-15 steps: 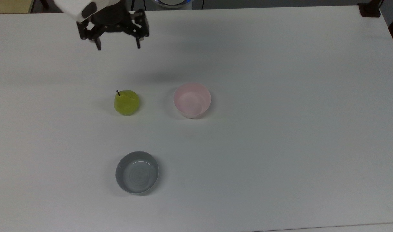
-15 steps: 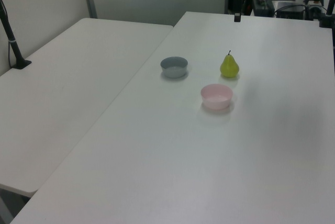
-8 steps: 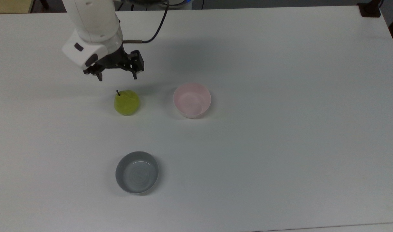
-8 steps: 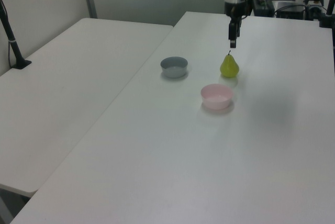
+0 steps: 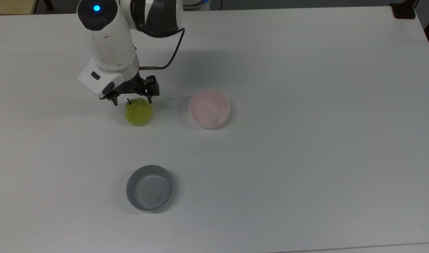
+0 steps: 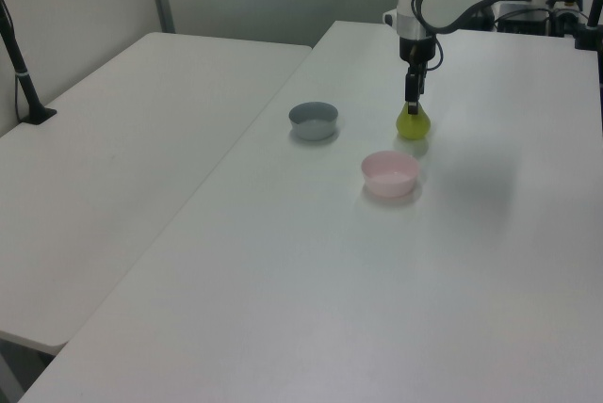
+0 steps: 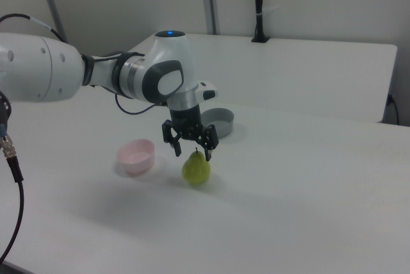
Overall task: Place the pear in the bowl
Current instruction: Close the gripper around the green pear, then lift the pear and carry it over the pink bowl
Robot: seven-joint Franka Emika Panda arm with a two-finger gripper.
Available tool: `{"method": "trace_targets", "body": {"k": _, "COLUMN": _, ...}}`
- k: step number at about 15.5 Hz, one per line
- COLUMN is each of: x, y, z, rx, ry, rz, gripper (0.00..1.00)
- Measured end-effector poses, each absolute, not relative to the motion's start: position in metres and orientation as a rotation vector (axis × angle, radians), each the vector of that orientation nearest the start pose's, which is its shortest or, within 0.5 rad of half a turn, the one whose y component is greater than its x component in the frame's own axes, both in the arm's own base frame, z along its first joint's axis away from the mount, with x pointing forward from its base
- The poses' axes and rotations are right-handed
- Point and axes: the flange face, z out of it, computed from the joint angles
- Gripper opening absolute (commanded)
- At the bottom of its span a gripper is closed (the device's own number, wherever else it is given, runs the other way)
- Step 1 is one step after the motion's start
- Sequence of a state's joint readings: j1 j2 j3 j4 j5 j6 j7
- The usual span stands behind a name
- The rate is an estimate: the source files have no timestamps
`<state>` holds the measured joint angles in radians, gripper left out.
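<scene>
Pear [image 5: 138,112] stands upright on the white table [image 5: 306,158], its short dark stem pointing up, yellow-green and glossy in all three views [image 6: 413,124] [image 7: 196,169]. The gripper [image 5: 131,102] hangs directly over the fruit, its two black fingers spread apart and straddling the stem, one tip on either side of the pear's top; in the right view the gripper [image 7: 192,153] shows its fingertips level with the stem and just above the pear's shoulders, with nothing clamped between them. Whether the tips touch the skin cannot be told. The pale pink bowl [image 5: 209,109] sits empty on the table near the pear, on the top view's right of it, and the two are apart; in the right view this bowl [image 7: 136,156] lies on the right view's left of the fruit. A grey bowl [image 5: 149,188], also empty, rests well apart from both, toward the lower edge in the top view. The white arm [image 5: 107,42] reaches in from the top view's upper left.
</scene>
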<state>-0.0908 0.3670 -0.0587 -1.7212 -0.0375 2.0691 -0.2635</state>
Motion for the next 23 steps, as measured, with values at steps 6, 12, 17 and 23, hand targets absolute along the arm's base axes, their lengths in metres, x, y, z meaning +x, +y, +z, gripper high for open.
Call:
{"method": "trace_targets", "body": {"k": 6, "x": 0.645, "y": -0.094, "z": 0.363, "rx": -3.180, "ry": -0.223, "rz": 0.061, "gripper": 0.40}}
{"method": "trace_targets", "body": {"k": 12, "x": 0.648, "y": -0.093, "z": 0.368, "rx": -3.184, "ry": -0.228, "rz": 0.025, "gripper": 0.40}}
{"method": "trace_targets", "body": {"k": 17, "x": 0.650, "y": -0.089, "z": 0.392, "rx": -3.189, "ry": -0.235, "rz": -0.036, "gripper": 0.40}}
{"method": "trace_targets", "body": {"k": 23, "x": 0.652, "y": -0.030, "z": 0.435, "rx": -3.183, "ry": -0.243, "rz": -0.093, "gripper": 0.40}}
